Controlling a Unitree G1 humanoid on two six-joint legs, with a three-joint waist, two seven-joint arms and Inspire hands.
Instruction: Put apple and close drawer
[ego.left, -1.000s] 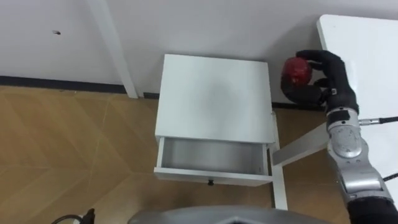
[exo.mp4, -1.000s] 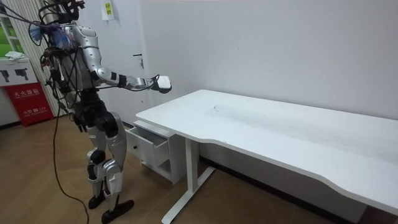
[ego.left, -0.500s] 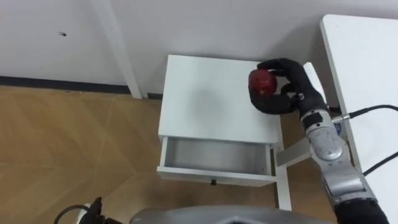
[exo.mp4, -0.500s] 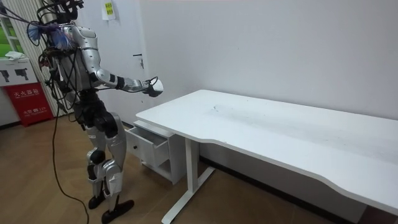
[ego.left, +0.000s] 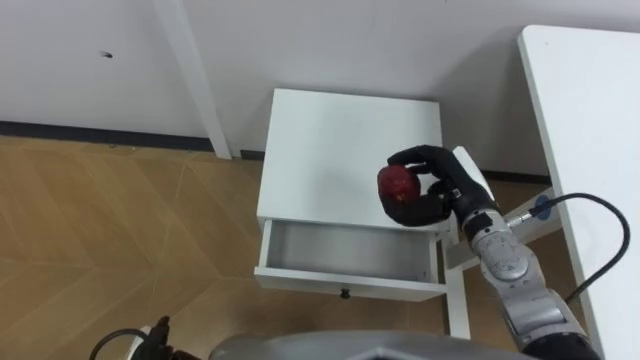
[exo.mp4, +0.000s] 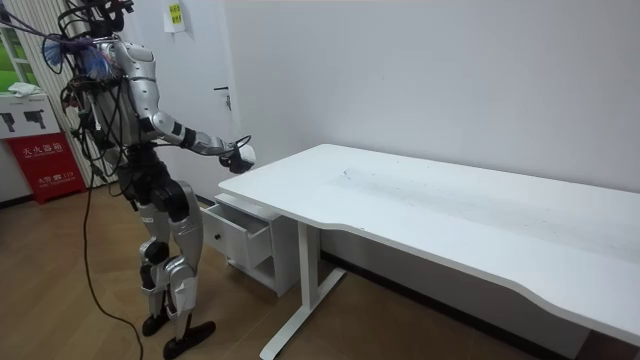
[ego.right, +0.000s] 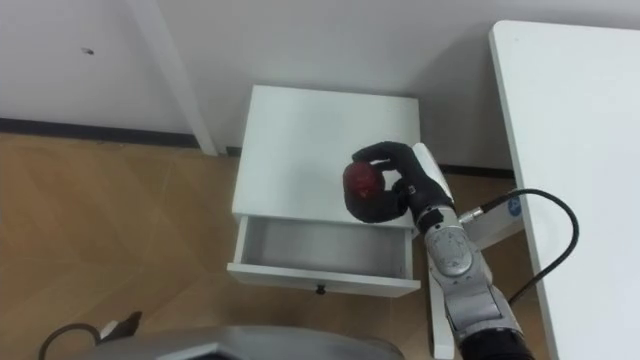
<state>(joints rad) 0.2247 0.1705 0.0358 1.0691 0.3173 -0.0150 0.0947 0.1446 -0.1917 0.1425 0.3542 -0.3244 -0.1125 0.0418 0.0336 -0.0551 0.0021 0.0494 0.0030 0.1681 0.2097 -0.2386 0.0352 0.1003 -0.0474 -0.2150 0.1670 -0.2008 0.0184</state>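
**A:** That arm has swung in since a second ago. The right hand (ego.left: 447, 186) was up by the corner of the desk (ego.left: 590, 130), and now it has come across and down to the little cabinet (ego.left: 340, 150).

**B:** Has it got the apple?

**A:** Yes. The apple (ego.left: 398, 184) is clasped in its dark fingers, which are curled right round it, red side towards the robot's left.

**B:** What's nearest the robot?

**A:** The drawer (ego.left: 345, 283), pulled out towards it, with its grey bottom showing. The apple isn't in it. It's held in the air just past the drawer's back edge, against the front right part of the cabinet top. I can't tell how high above.

**B:** And beyond that?

**A:** The rest of the white cabinet top, then the dark skirting (ego.left: 90, 133) and the white wall (ego.left: 330, 40). There's wooden floor (ego.left: 120, 230) to the robot's left and the desk to its right.

**B:** How is it standing?

**A:** Upright at the end of the desk (exo.mp4: 450, 200), facing the cabinet's open drawer (exo.mp4: 236, 236), with the right hand (exo.mp4: 240, 155) stretched out ahead.
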